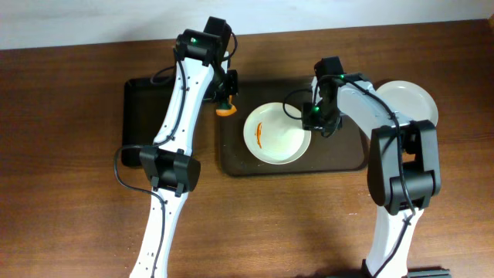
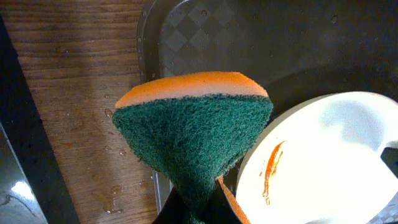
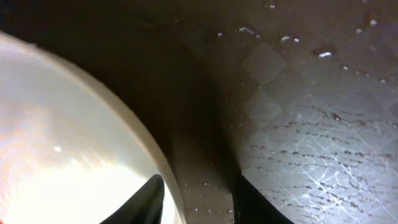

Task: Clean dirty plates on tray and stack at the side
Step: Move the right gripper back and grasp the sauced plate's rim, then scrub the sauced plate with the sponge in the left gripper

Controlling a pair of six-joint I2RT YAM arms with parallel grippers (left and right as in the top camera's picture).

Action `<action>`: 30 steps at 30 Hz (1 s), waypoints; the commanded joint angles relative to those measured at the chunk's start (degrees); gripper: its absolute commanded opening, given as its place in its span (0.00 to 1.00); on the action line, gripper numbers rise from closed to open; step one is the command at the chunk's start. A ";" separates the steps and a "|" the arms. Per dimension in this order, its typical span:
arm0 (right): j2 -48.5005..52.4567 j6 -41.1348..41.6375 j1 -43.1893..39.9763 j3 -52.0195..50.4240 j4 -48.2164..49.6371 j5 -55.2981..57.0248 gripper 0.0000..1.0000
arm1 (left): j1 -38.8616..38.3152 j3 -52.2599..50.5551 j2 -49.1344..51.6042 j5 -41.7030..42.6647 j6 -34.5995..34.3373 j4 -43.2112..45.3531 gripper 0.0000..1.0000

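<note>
One dirty plate (image 1: pixel 276 133), white with an orange-red smear (image 1: pixel 259 135), lies in the middle of the dark brown tray (image 1: pixel 340 150). My left gripper (image 1: pixel 225 99) is shut on a green-and-orange sponge (image 1: pixel 225 110) just left of the plate. In the left wrist view the sponge (image 2: pixel 193 130) hangs over the tray's edge beside the smeared plate (image 2: pixel 323 162). My right gripper (image 1: pixel 312 117) is at the plate's right rim. In the right wrist view it (image 3: pixel 199 186) is open and straddles that rim. One finger (image 3: pixel 146 202) is over the plate (image 3: pixel 62 155), the other over the tray (image 3: pixel 311 124).
A plain white plate (image 1: pixel 413 99) rests on the wooden table right of the tray, partly behind my right arm. A smaller black tray (image 1: pixel 143 116) lies left of the brown one, under my left arm. Water drops (image 2: pixel 112 186) spot the wood.
</note>
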 commanded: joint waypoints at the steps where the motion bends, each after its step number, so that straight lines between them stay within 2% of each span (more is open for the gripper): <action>1: 1.36 -0.17 0.31 -0.24 -1.36 0.33 0.23 | 0.13 -0.22 -1.81 -0.44 1.11 -0.13 0.00; 3: 1.38 -0.15 0.31 -0.24 -1.84 0.76 0.05 | -0.02 -0.22 -1.84 -0.17 1.11 -0.24 0.00; 11: 1.42 1.09 0.28 -0.24 -0.61 0.79 0.05 | -6.56 -0.26 0.35 -0.02 1.07 2.49 0.00; 14: 1.42 1.05 0.26 -0.24 -0.46 0.76 0.04 | -8.26 -0.28 3.06 2.84 1.07 2.60 0.00; 17: 1.42 -2.89 0.24 -0.24 -2.62 0.52 0.04 | -10.08 -0.28 5.18 5.55 1.09 2.23 0.00; 19: 1.42 -6.43 0.24 -0.24 -2.91 -5.25 0.04 | -11.10 -0.28 6.86 6.21 1.09 1.88 0.00; 26: 1.42 -6.38 0.24 -0.24 -2.32 -5.49 0.04 | -12.04 -0.28 10.19 9.44 1.07 1.14 0.01; 27: 1.42 -6.38 0.24 -0.24 -2.27 -5.46 0.04 | -12.04 -0.28 10.19 9.44 1.09 1.11 0.13; 28: 1.42 -6.34 0.24 -0.24 -2.14 -5.49 0.04 | -12.04 -0.28 10.21 9.29 1.09 1.14 0.35; 29: 1.42 -6.23 0.24 -0.24 -2.10 -5.49 0.04 | -12.02 -0.28 10.21 9.01 1.11 1.11 0.70; 30: 1.42 -6.23 0.24 -0.24 -1.92 -5.49 0.04 | -11.98 -0.28 10.19 8.61 1.81 0.87 0.95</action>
